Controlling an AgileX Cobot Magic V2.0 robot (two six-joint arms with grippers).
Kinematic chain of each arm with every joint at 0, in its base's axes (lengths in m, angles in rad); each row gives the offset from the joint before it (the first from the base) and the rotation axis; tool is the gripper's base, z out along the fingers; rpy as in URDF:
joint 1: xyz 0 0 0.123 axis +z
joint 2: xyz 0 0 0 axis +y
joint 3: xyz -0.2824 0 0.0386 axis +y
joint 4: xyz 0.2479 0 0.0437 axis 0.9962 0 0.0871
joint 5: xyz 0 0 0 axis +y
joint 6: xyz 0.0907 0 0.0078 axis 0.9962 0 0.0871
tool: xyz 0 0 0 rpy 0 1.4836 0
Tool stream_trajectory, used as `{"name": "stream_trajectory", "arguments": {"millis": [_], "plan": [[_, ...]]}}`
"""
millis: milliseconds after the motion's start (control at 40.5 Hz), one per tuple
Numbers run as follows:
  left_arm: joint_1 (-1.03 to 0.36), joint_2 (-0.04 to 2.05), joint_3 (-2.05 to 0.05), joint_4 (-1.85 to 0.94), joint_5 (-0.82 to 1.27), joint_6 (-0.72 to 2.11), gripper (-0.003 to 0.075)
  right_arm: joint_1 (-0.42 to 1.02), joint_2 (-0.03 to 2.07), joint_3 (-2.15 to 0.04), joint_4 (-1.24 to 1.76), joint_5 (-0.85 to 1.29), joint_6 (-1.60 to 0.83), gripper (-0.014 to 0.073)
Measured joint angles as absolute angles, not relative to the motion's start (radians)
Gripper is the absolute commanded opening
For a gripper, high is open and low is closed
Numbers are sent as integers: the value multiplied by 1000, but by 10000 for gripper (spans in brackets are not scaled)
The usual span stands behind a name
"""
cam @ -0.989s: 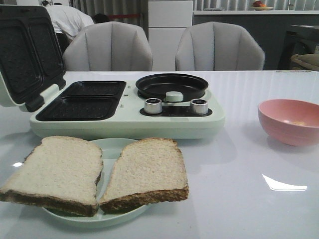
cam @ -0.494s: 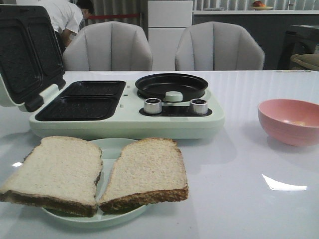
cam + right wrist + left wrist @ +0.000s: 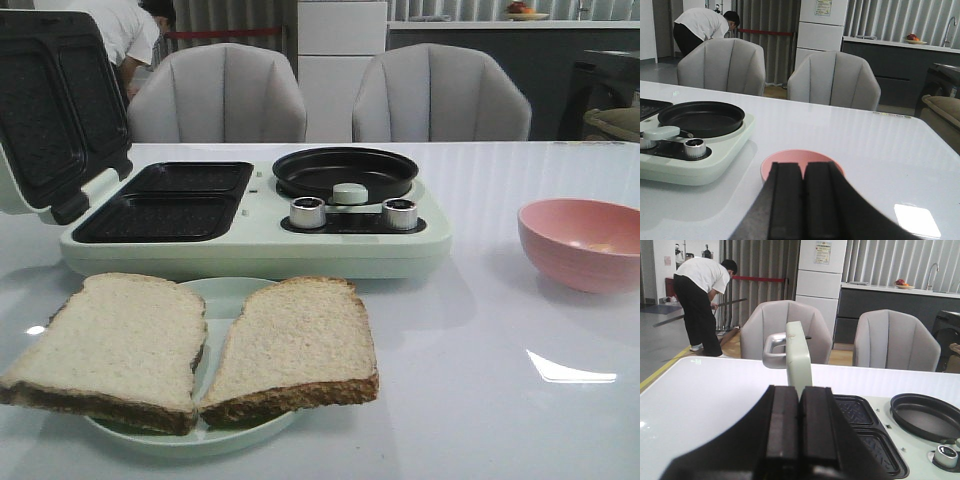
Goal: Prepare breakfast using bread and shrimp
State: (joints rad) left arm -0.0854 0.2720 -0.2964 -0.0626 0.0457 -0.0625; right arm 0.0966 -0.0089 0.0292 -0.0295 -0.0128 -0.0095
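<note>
On the worktop (image 3: pixel 480 420) nothing has shifted over the last second: the sandwich maker (image 3: pixel 250 215) stands open, two bread (image 3: pixel 290 345) slices lie on their plate (image 3: pixel 215 300), and an orange speck, probably the shrimp (image 3: pixel 600 246), sits in the bowl (image 3: pixel 580 243). Left gripper (image 3: pixel 799 432) and right gripper (image 3: pixel 803 197) are both closed and empty, so cooking hasn't started.

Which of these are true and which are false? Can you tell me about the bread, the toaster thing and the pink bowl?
1. Both slices of bread lie on a pale green plate. True.
2. The sandwich maker's lid is closed. False: it stands open.
3. The pink bowl sits on the round black pan. False: it rests on the table, off to the right.
4. The left gripper is shut. True.
</note>
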Motion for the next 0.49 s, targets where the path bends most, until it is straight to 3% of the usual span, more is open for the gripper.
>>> {"name": "stream_trajectory", "arguments": {"millis": [74,148,247,346,395,494], "plan": [[-85,278,-296,-63,45,-63,50,97,-9,29,-29,-13,-10,-33],[-85,280,-296,-63,45,-63,115,97,-9,29,-29,-13,-10,-33],[-85,281,-296,-63,44,-63,282,97,-9,29,-29,-13,-10,-33],[-85,281,-296,-61,43,-63,504,97,-9,29,-29,-13,-10,-33],[-85,281,-296,-61,43,-63,570,97,-9,29,-29,-13,-10,-33],[-85,281,-296,-59,41,-63,596,97,-9,29,-29,-13,-10,-33]]}}
